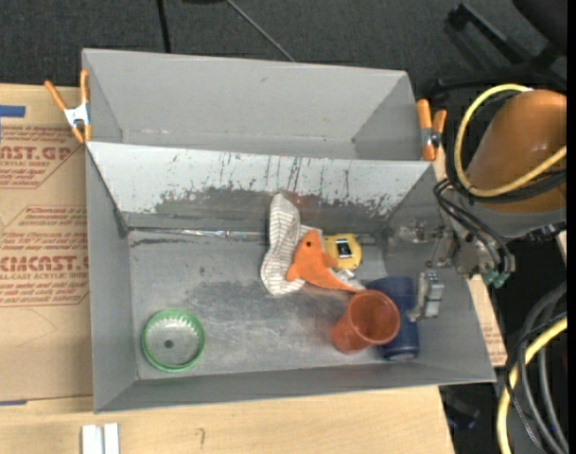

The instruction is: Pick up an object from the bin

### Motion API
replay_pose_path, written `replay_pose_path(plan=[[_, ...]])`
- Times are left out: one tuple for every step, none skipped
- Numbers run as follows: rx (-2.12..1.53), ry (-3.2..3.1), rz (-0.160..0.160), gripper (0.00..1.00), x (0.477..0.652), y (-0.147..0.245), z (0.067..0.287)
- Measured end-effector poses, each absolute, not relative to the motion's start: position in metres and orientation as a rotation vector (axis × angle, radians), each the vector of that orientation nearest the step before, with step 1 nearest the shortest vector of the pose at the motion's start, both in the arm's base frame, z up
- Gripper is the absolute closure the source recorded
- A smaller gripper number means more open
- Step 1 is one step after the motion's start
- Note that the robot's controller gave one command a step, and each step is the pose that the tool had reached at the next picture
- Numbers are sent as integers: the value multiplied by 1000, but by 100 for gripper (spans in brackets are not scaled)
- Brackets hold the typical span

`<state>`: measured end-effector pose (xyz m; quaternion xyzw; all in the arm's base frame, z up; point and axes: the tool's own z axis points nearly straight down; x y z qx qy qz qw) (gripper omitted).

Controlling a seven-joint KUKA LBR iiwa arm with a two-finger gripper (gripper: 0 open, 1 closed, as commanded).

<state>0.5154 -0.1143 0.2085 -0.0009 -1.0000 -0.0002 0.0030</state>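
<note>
My gripper (429, 293) hangs low at the right side of the bin, close to the right wall. Just below and left of it lies a dark blue thing (398, 322), partly hidden behind an orange-brown plastic cup (367, 321) that lies on its side with its mouth facing up and right. The gripper is just above the blue thing's right end; I cannot tell if they touch.
Left of the cup lie an orange plastic piece (315, 265), a small yellow tape measure (344, 250) and a crumpled white cloth (282, 244). A round green lid (173, 339) sits in the front left corner.
</note>
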Motion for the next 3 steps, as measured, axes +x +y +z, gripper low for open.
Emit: replay_pose_path(plan=[[0,-3143,1,0,517,-114,213],[-81,-3148,1,0,513,-102,158],[-160,-3136,-7,100,532,-103,75]])
